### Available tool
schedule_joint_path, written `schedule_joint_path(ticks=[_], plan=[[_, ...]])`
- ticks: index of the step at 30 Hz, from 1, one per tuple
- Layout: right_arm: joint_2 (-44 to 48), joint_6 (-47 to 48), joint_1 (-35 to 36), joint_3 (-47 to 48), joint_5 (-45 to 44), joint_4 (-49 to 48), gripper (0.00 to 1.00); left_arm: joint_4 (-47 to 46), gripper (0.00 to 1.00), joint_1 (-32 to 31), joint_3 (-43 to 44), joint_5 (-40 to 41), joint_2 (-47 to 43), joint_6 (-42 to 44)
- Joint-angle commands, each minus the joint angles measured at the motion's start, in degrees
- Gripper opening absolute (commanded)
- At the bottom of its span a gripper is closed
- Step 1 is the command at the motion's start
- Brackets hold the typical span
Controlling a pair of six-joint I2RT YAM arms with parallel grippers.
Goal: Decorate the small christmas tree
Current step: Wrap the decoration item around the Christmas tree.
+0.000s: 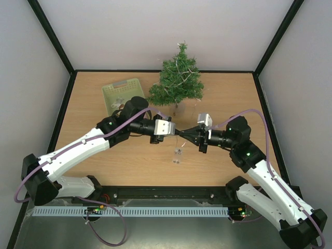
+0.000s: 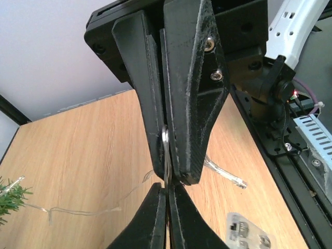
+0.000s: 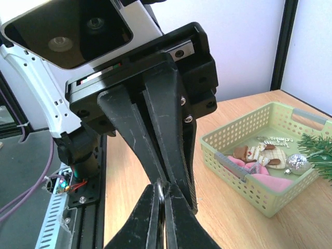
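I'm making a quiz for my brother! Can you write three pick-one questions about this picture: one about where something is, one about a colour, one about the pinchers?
1. Where is the basket? A left of the small christmas tree; B on it; C in a gripper.
2. Basket's colour? A red; B pale green; C black.
3. The left gripper and right gripper are: A both open; B both shut, tips meeting; C far apart.
Answers: A, it sits beside the tree; B, its walls are pale green; B, closed fingers meet tip to tip.
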State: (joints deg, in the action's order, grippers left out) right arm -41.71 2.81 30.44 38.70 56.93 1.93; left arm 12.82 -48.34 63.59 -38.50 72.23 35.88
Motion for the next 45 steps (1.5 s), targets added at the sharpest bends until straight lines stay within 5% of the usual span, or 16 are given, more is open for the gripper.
schedule_joint_path(ticks=[1, 4, 8, 15, 24, 27, 33, 45], plan=[[1.3, -0.9, 0.6, 0.1, 1.5, -3.6, 0.02, -3.2, 0.02, -0.3, -0.1, -0.2, -1.5, -0.2], [1.3, -5.2, 0.6, -0.2, -0.4, -6.3, 0.03, -5.9, 0.03, -0.3, -2.4, 2.8, -3.3, -2.4], [1.2, -14.3, 0.6, -0.8, -10.6, -10.0, 0.28, -9.2, 0.02, -0.3, -5.7, 7.6, -6.1, -4.9], [2.0, -40.2, 0.5, -2.3, -34.6, -12.4, 0.36, -10.9, 0.02, -0.3, -10.7, 10.3, -10.7, -9.3], [-0.5, -37.8, -0.7, -4.3, -56.9, -5.7, 0.38, -12.9, 0.02, -0.5, -14.5, 6.9, -15.3, -14.3], [-4.7, -38.2, -3.8, -5.8, -55.1, -8.4, 0.39, -14.0, 0.02, -0.9, -15.9, 6.4, -16.4, -15.3], [-15.1, -46.8, -13.8, -14.2, -38.3, -26.9, 0.4, -14.3, 0.02, -1.3, -16.9, 6.5, -17.2, -16.6], [-39.1, -61.2, -14.5, -13.6, -25.4, -57.4, 0.41, -13.8, 0.03, -1.9, -18.4, 6.8, -17.4, -17.0]])
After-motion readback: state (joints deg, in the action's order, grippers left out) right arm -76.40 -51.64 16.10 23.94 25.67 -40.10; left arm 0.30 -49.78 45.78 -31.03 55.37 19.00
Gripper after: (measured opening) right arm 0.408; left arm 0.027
